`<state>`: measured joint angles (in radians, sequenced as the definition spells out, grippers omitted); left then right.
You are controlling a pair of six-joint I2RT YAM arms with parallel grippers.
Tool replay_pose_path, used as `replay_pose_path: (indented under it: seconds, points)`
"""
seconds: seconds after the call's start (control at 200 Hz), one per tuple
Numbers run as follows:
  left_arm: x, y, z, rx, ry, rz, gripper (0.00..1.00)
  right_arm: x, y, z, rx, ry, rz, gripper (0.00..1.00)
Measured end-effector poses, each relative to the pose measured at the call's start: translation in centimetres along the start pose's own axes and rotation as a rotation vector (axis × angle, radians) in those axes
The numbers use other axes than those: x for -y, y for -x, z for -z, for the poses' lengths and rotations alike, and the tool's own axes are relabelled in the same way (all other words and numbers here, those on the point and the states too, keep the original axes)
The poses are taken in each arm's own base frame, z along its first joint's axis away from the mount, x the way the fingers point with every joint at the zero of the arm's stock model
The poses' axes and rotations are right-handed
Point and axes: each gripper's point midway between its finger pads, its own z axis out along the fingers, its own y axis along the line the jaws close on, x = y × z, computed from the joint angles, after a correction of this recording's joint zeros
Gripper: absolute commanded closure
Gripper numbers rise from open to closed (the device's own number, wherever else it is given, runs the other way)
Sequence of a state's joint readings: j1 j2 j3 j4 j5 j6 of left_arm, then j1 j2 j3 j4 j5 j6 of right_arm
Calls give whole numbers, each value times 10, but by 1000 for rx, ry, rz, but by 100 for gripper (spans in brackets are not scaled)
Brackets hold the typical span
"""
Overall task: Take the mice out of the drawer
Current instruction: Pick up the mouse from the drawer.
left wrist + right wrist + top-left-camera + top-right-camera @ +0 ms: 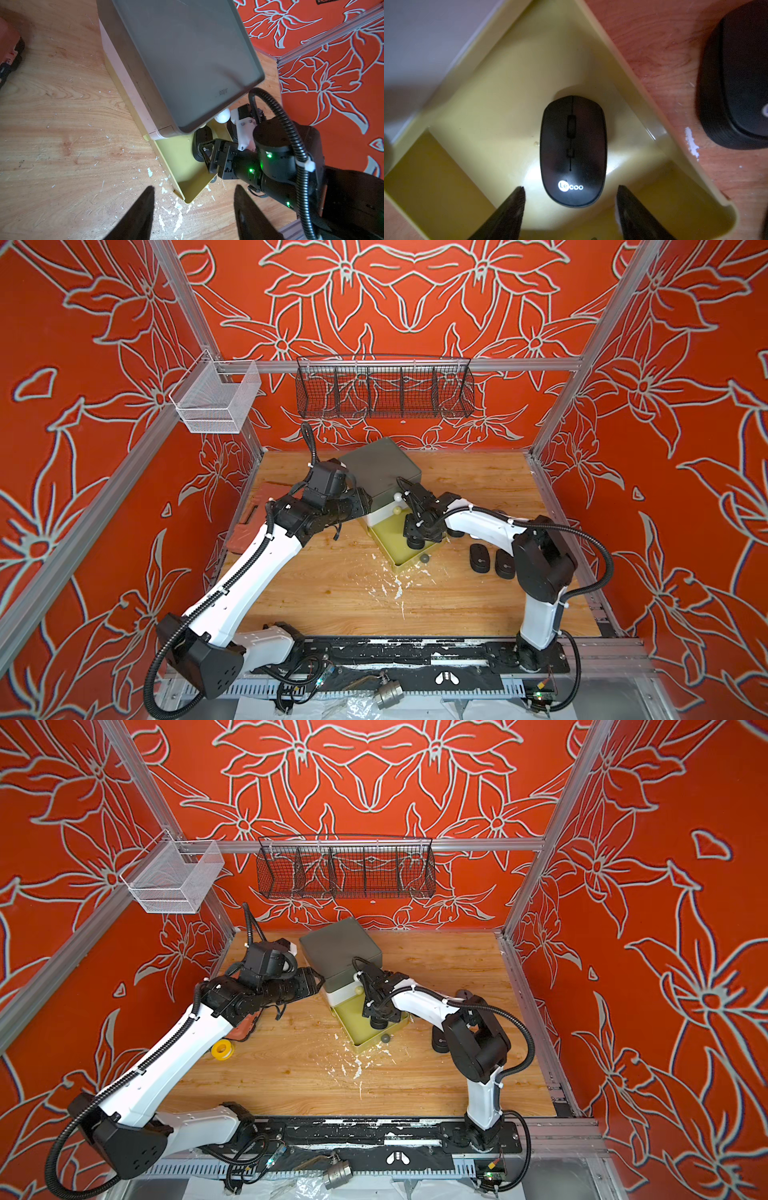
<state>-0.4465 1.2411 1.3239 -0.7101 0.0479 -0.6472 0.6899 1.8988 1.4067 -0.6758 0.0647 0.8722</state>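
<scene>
Plainly, the only writing we can read is the white "Lecoo" logo on the black mouse [573, 151], which lies flat on the floor of the pulled-out yellow drawer [483, 128]. We see the right gripper [570, 187] above the logo end, its jaws apart, one on each side of the mouse with a gap on both sides. A faint mark on the grey cabinet top [187, 52] is too blurred for us to read. The left gripper [193, 187] hangs beside the cabinet, jaws apart with nothing between them. Out on the wooden table [332, 593] we find an inner mouse [480, 558] and an outer mouse [505, 565] side by side, both whole in a top view. A yellow tape roll [222, 1050] shows by the left arm in a top view only.
</scene>
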Motion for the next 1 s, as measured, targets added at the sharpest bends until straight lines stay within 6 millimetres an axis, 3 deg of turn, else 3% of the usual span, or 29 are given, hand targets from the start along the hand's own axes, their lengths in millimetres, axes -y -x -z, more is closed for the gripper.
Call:
replay_pose_path:
  seconds: [0.32,0.751,1.001]
  points:
    - [2,3,-3,11,-7,-1,41,-2,9,-17,8,-64,-129,18]
    - [1,2,-10,-2,4,-8,41,-10,17,-31,12,-89,-201,18]
    - [2,4,-9,3,0,-8,41,-17,22,-35,20,-74,-218,28]
